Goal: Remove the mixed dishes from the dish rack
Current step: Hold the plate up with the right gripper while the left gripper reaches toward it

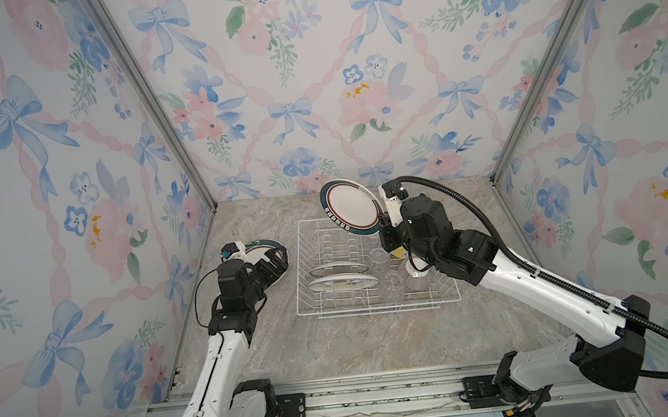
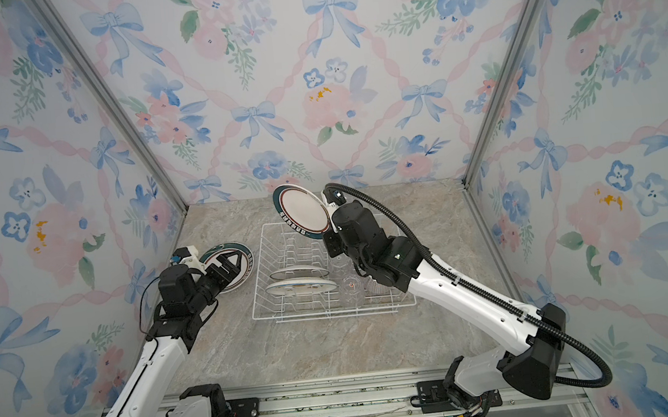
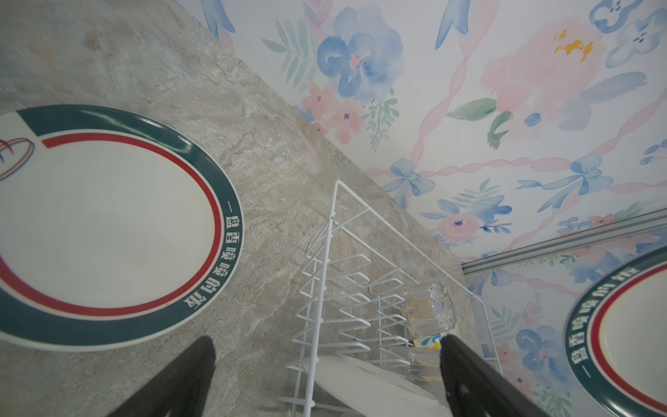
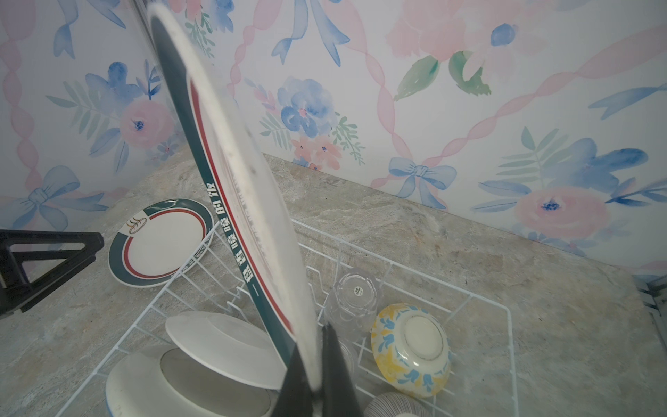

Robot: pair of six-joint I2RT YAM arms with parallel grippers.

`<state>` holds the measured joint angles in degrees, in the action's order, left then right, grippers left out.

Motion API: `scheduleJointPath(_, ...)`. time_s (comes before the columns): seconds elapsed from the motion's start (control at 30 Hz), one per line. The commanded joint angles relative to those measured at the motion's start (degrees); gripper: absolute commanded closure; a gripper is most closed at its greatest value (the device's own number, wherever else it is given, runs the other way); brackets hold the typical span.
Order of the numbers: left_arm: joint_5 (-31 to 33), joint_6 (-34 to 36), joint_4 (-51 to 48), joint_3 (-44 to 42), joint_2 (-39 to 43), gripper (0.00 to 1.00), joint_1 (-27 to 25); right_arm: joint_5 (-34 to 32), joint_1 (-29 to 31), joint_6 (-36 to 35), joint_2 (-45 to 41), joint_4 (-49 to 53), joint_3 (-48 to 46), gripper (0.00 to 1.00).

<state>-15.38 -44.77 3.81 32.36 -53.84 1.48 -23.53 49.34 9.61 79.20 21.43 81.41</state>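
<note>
The right gripper (image 4: 317, 364) pinches one plate (image 1: 355, 208) by its rim, above the dish rack (image 1: 449, 292). The thin grip may slip. The left gripper (image 3: 325, 375) is open, empty.

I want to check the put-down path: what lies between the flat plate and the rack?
Only bare countertop separates the plate from the rack, shown in the left wrist view.

— What do your arms look like?
— Your left arm (image 1: 218, 367) and right arm (image 1: 540, 285) have white link shells and black joint housings.
— Any cables?
— A ribbed black hose (image 1: 488, 219) runs along your right arm; a thin black cable (image 1: 199, 297) loops by your left wrist. Each wrist carries a white camera mount (image 1: 390, 204).
</note>
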Motion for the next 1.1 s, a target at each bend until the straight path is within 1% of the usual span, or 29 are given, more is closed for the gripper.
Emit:
scheduleJointPath(0.0,-1.80,-1.19,2.38,1.76,-0.21,0.02,-0.24,0.23,-0.50,3.29,-1.37,-4.71,-1.14,1.00)
scheduleJointPath(0.2,-3.41,-1.86,3.15,3.31,-1.20,0.02,-0.38,-0.42,-0.53,3.93,-0.32,-8.66,-2.98,1.00)
scheduleJointPath(0.4,-3.91,-3.87,6.10,4.19,-3.03,0.02,-1.55,0.92,-0.54,4.69,2.20,-13.20,-3.01,1.00)
scheduleJointPath(0.67,-3.91,-5.91,6.73,6.41,-5.72,0.02,-3.93,3.24,-0.40,9.43,4.63,-18.22,-3.30,1.00)
scheduleJointPath(0.8,-2.64,-6.20,6.71,7.15,-6.27,0.02,-5.38,3.77,-0.21,11.92,5.91,-19.72,-3.32,1.00)
scheduleJointPath(0.9,-1.85,-6.80,8.08,7.02,-6.82,0.02,-6.08,1.77,0.38,12.73,7.59,-19.87,-2.76,1.00)
scheduleJointPath(1.07,-0.69,-7.54,9.27,7.92,-7.99,0.02,-7.82,1.84,0.74,14.11,10.37,-21.34,-0.95,1.00)
